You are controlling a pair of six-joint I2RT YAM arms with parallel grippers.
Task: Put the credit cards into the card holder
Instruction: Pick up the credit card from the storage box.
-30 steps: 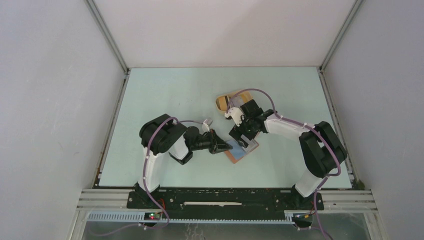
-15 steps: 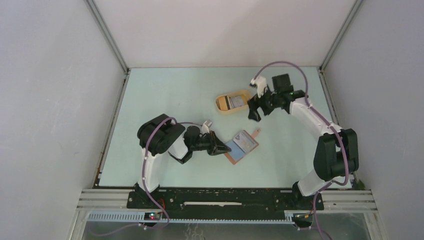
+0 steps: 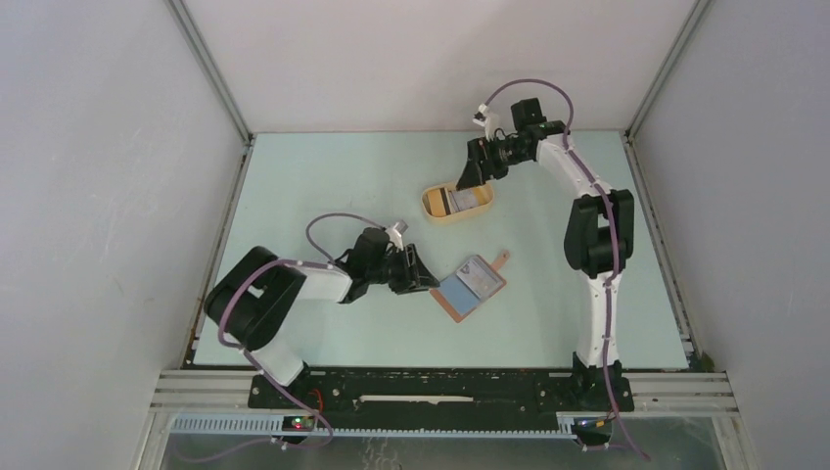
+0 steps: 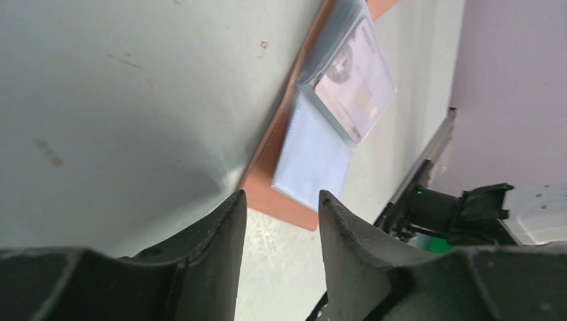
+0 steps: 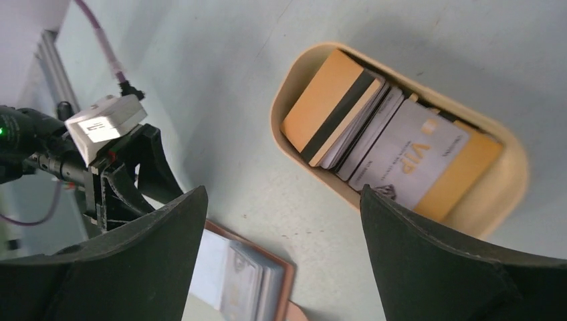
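Left end effector sat low near centre of the top view, jaws parted, nothing between them. Its fingertips ended just beside the near brown edge of the card holder; neither view showed whether they touched.

Card holder lay opened flat on the table, just lower right of centre, snap tab pointing to the upper right. In the left wrist view a blue-grey card lay on it. Beyond that a pale printed card sat under a clear pocket, print too blurred to read. The holder's far end was cut off by the top frame edge.

Right end effector hung in the upper centre-right of the top view, over the upper right end of the yellow tray. Jaws wide apart, empty.

In the right wrist view the credit cards were stacked in the tray at upper right of frame. An orange card with black stripe lay at the stack's left and a grey VIP card at its right. More cards between them showed only edges, count unclear. The tray's lower right rim was blurred. The holder showed at bottom left of that view, mostly hidden behind the finger at frame left and cropped by the bottom edge. The top view was too small to separate individual cards in the tray.
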